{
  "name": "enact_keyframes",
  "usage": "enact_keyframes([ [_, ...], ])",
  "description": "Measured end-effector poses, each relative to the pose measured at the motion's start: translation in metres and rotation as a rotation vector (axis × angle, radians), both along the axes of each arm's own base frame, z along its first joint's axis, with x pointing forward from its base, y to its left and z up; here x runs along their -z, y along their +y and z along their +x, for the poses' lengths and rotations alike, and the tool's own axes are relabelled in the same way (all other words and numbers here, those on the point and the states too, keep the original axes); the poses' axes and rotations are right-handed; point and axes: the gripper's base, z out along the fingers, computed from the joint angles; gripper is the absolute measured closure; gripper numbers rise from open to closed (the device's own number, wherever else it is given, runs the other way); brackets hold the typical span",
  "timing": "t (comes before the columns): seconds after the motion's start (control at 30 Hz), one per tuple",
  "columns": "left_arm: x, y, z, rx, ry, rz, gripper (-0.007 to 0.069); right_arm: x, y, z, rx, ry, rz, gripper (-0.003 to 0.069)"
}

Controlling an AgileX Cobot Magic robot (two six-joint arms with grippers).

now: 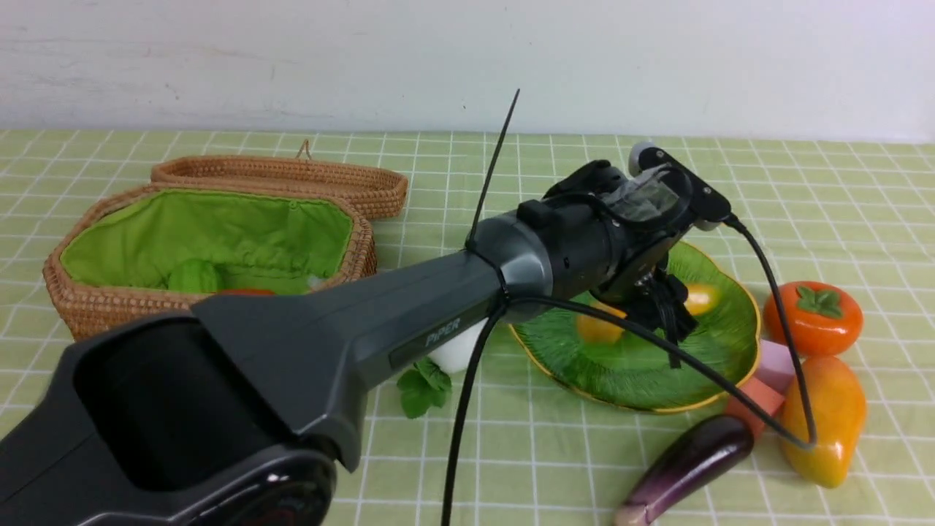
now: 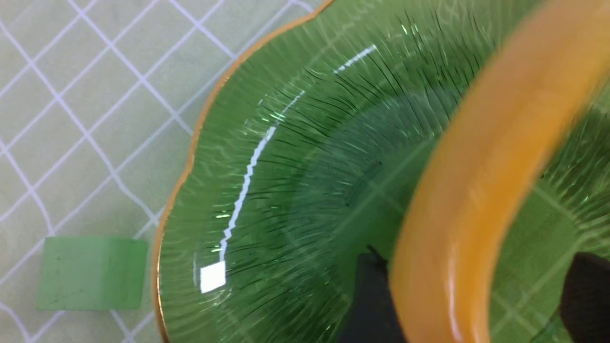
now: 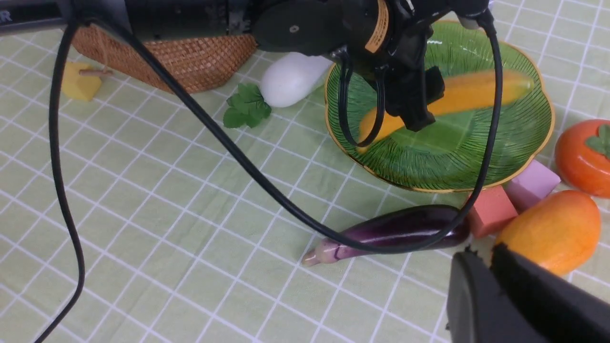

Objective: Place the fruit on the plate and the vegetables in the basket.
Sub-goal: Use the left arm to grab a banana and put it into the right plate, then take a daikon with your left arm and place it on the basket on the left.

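My left gripper (image 1: 657,307) hangs open over the green plate (image 1: 643,380). The yellow banana (image 2: 495,157) lies blurred between its fingers; one finger (image 2: 371,295) is against it and the other stands apart. Right of the plate sit the persimmon (image 1: 813,319) and mango (image 1: 822,420), with the purple eggplant (image 1: 687,464) in front. The white radish (image 1: 456,351) lies between plate and basket (image 1: 204,248). A light-green gourd (image 1: 193,277) and an orange-red sliver (image 1: 245,292) show inside the basket. My right gripper (image 3: 481,250) is shut on nothing, high above the table.
A pink cube (image 1: 774,361) and an orange-red cube (image 1: 756,398) sit between plate and mango. A green cube (image 2: 90,274) lies by the plate's rim, and a yellow cube (image 3: 78,83) beside the basket. The basket lid (image 1: 277,179) lies behind it. The left arm's cable trails over the eggplant.
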Motion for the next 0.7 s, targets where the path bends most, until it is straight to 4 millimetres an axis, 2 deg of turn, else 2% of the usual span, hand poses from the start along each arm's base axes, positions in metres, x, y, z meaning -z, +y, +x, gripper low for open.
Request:
enact_keyframes([
  [0.17, -0.006, 0.003, -0.002, -0.012, 0.011, 0.013, 0.0036, 0.000, 0.000, 0.000, -0.010, -0.006, -0.014, 0.0595],
  [0.3, -0.028, 0.017, -0.012, -0.065, 0.076, 0.064, 0.0074, 0.000, 0.000, 0.000, -0.011, -0.005, -0.016, 0.0596],
  [0.43, -0.070, 0.039, -0.030, -0.122, 0.138, 0.102, 0.0215, 0.001, 0.000, -0.001, -0.014, 0.002, -0.018, 0.0592],
  [0.53, -0.103, 0.056, -0.044, -0.154, 0.155, 0.110, 0.0404, 0.000, 0.001, -0.001, -0.025, 0.004, -0.003, 0.0591],
  [0.6, -0.122, 0.067, -0.054, -0.171, 0.162, 0.110, 0.0559, -0.001, 0.004, -0.002, -0.050, 0.002, 0.017, 0.0591],
  [0.67, -0.133, 0.074, -0.060, -0.180, 0.170, 0.112, 0.0629, -0.001, 0.006, -0.003, -0.074, -0.002, 0.031, 0.0591],
  [0.7, -0.138, 0.077, -0.062, -0.183, 0.169, 0.110, 0.0638, -0.002, 0.007, -0.004, -0.084, -0.003, 0.040, 0.0591],
])
